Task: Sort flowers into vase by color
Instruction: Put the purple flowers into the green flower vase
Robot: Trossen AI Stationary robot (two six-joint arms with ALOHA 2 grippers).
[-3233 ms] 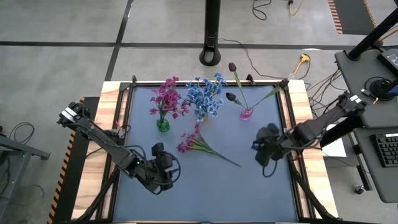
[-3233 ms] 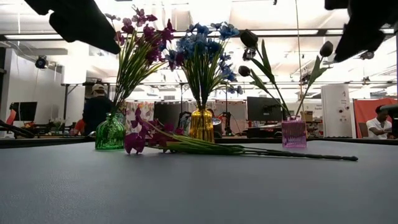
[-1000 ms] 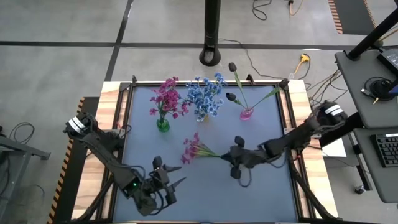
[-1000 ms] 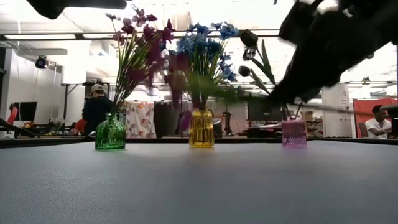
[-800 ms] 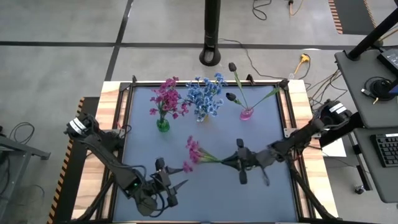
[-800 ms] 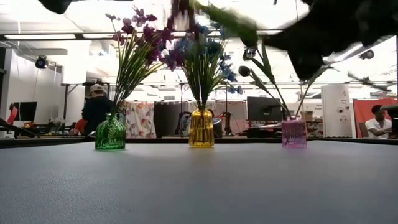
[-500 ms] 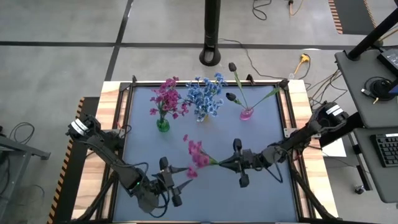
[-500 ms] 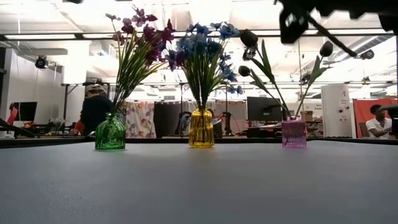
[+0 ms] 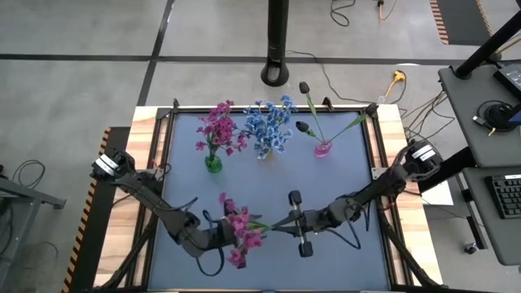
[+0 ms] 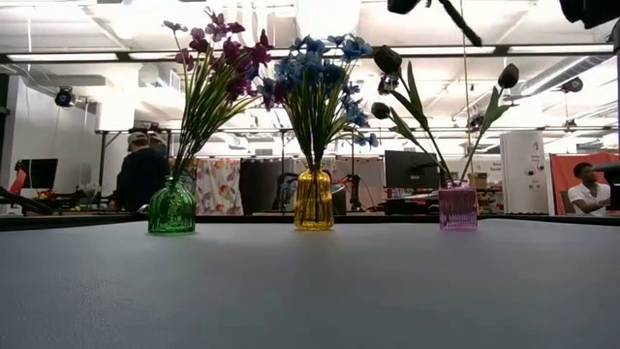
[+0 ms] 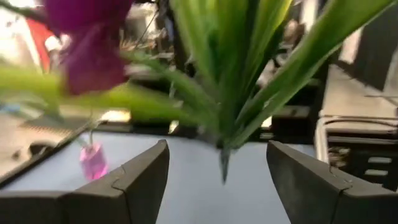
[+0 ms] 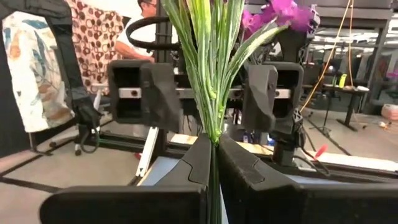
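From above, the right gripper (image 9: pixel 286 221) pinches the stem of a pink sprig (image 9: pixel 238 232) above the table's (image 9: pixel 326 175) front middle, beside the left gripper (image 9: pixel 218 234).

The low view shows only three vases (green, yellow, pink).

In the left wrist view its fingers (image 11: pixel 134 177) are spread around the leaves.

In the right wrist view the fingers (image 12: pixel 196 165) are pressed on the stem. It looks light and bendy; I'd hold the bare stem.

Magenta sprig (image 9: pixel 238 230) (green stem) at lower centre; along the top, green vase (image 9: pixel 213 163), yellow vase (image 10: pixel 314 200), pink vase (image 9: pixel 322 149); slate-blue table (image 9: pixel 342 187).
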